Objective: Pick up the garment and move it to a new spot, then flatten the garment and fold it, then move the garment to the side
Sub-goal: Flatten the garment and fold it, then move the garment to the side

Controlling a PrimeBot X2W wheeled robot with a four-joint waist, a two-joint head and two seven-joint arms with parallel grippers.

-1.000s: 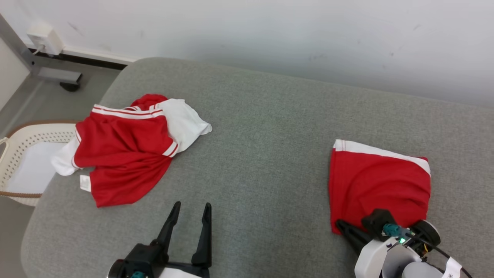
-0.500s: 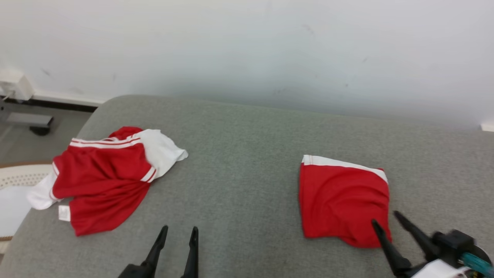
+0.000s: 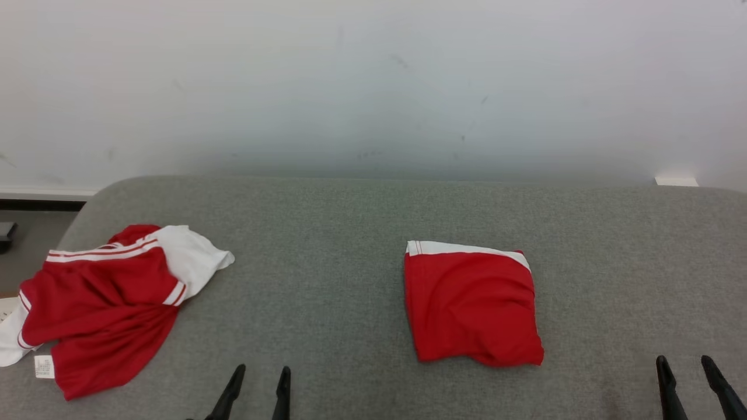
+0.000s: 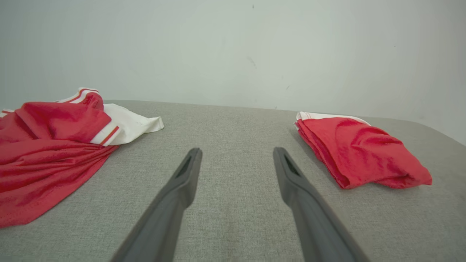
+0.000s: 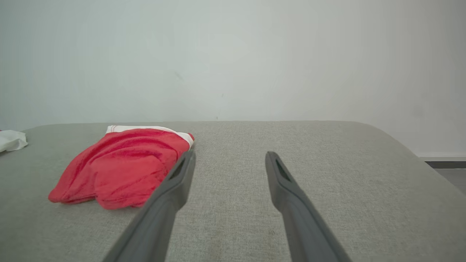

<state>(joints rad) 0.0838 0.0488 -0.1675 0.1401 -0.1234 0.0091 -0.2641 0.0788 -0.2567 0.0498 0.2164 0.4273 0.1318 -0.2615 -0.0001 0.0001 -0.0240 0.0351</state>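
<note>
Folded garment (image 3: 473,303) lies flat on the grey fabric-covered table (image 3: 350,233): a compact red square, white band on the edge facing the wall (image 3: 373,87), stacked layers visible along its side in the left wrist view (image 4: 360,149). Nothing touches it.

Left fingers (image 3: 283,396) are spread apart and empty, nearer the robot than the folded garment and off to its left, with bare table between them (image 4: 176,196). Right fingers (image 3: 666,391) are also spread and empty, nearer the robot and well to the garment's right. In the right wrist view (image 5: 171,196) the garment (image 5: 123,167) sits just left of them, not in contact.

My read: the fold is done and the square is parked. Both sets of fingers stay wide and low at the near edge so they don't drag the cloth and undo the layers. The near edge of the folded garment bulges a bit, so it isn't perfectly crisp.

Crumpled garment (image 3: 105,303), red and white, sits well to the left of the folded one, apart from it. That gap keeps the finished piece separate from unsorted cloth. It probably needs the same treatment.
</note>
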